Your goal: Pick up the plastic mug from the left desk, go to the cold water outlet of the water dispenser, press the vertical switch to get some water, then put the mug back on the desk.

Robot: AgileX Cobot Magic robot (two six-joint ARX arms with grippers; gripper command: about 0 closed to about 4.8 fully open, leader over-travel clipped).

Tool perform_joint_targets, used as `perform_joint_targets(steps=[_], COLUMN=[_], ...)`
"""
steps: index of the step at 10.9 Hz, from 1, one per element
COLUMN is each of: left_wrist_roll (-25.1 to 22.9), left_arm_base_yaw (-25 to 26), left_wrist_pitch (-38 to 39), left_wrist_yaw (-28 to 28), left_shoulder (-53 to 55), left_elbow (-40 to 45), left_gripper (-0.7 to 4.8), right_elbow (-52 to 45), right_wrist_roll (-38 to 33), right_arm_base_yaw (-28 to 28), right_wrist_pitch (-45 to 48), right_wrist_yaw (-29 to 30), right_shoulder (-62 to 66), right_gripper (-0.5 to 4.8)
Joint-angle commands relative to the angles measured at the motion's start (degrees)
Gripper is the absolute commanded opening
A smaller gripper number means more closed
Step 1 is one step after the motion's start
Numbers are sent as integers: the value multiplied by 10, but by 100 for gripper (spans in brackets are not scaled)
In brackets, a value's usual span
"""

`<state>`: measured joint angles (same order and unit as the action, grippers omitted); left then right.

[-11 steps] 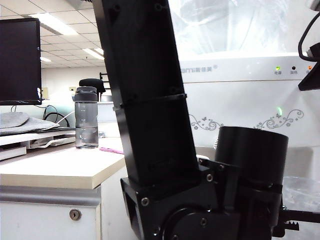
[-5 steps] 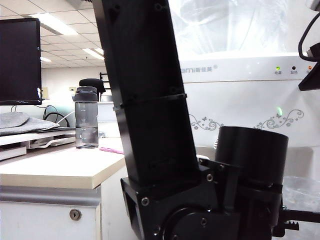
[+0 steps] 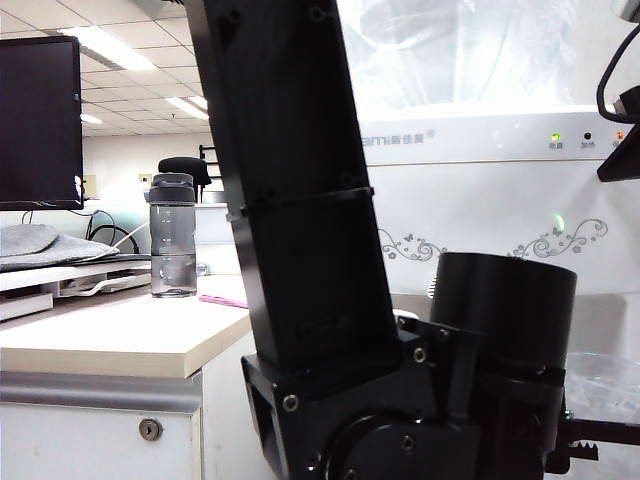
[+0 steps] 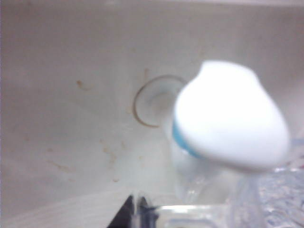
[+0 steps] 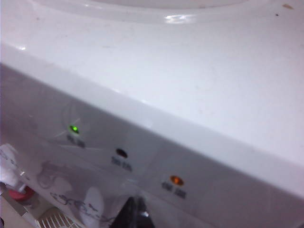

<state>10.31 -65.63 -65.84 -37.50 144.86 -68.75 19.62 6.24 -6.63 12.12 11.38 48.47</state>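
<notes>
In the left wrist view the cold water outlet (image 4: 183,142) shows its blue collar very close, with the white vertical switch (image 4: 232,123) bulging over it. Just beneath sits the clear dimpled plastic mug (image 4: 280,199), which my left gripper (image 4: 140,213) holds, shut on its thin clear edge. The exterior view shows the mug (image 3: 605,385) low at the right, in front of the water dispenser (image 3: 480,190), behind my big black left arm (image 3: 300,200). My right gripper (image 5: 135,213) hangs shut and empty before the dispenser's front (image 5: 142,156) with its indicator lights. The left desk (image 3: 110,340) lies at the left.
A smoky-grey bottle (image 3: 173,237) with a dark cap stands on the desk, with a black monitor (image 3: 40,120) and papers behind it. The red-collared tap (image 5: 19,192) shows low in the right wrist view. Part of my right arm (image 3: 620,140) sits at the exterior view's right edge.
</notes>
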Motion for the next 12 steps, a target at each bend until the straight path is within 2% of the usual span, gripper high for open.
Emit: perform_joint_targets(steps=[1,12], left_wrist_roll=[-3,-44], left_arm_base_yaw=[-3,-10], left_wrist_pitch=[-42,-63], left_wrist_yaw=[5,7], left_shoulder=[-10,-11], left_elbow=[-3,-3], left_gripper=[-6,-6], right_elbow=[6,6], right_wrist_roll=[-2,-2], right_arm_base_yaw=[7,7], right_wrist_pitch=[31,31], right_wrist_yaw=[-51,-51], right_shoulder=[2,2], right_gripper=[-1,-1])
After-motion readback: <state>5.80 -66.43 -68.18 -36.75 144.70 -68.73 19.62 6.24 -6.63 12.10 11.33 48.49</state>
